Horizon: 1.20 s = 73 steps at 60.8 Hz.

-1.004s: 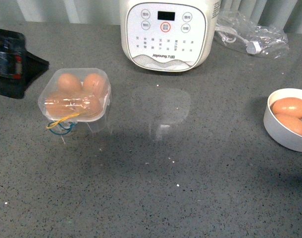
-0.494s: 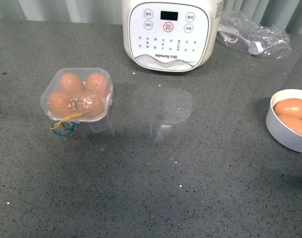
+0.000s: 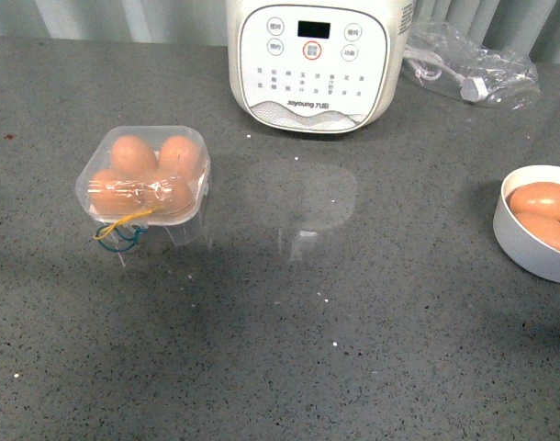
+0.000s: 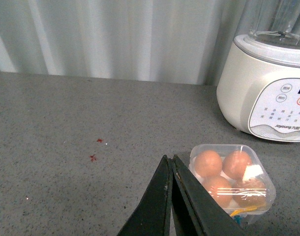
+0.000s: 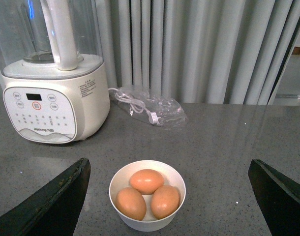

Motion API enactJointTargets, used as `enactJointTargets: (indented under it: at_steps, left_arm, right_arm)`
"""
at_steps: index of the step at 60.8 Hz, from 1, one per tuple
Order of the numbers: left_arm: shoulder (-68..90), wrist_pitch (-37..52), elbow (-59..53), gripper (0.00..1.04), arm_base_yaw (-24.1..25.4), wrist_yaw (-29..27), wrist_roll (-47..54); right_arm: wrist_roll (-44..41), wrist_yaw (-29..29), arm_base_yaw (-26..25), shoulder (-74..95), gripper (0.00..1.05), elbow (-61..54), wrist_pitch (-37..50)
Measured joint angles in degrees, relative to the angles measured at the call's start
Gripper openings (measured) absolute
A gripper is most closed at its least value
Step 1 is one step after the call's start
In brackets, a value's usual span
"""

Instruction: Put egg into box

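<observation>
The clear plastic box (image 3: 144, 176) stands at the left of the grey counter, lid down, with several brown eggs inside and yellow and blue bands at its front. It also shows in the left wrist view (image 4: 232, 180). My left gripper (image 4: 169, 162) is shut and empty, held a little short of the box. A white bowl (image 5: 120, 184) holds three brown eggs (image 5: 146, 181); it sits at the right edge of the front view (image 3: 523, 248). My right gripper (image 5: 169, 189) is open and empty, its fingers spread wide on either side of the bowl. Neither gripper shows in the front view.
A white Joyoung blender (image 3: 312, 60) stands at the back centre. A clear bag with a power cord (image 3: 468, 69) lies at the back right. Curtains hang behind the counter. Small red specks (image 4: 96, 150) mark the counter left of the box.
Two seconds ago a dark gripper showed at the left edge of the front view beside the box; it has since left that view. The box and bowl have not moved.
</observation>
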State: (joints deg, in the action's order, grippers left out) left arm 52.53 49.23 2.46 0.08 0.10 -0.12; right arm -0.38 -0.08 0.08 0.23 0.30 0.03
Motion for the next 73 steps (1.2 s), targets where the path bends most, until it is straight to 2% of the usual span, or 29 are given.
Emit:
enactJointTargets:
  at_steps: [34, 73]
  left_arm:
    - [-23.1, -20.1, -0.9, 0.04, 0.0, -0.1, 0.0]
    - [-38.6, -35.1, -0.9, 0.04, 0.0, -0.1, 0.0]
  right_arm:
    - [0.0, 0.0, 0.0, 0.0, 0.97, 0.0, 0.0]
    - [0.0, 0.0, 0.0, 0.0, 0.97, 0.0, 0.0]
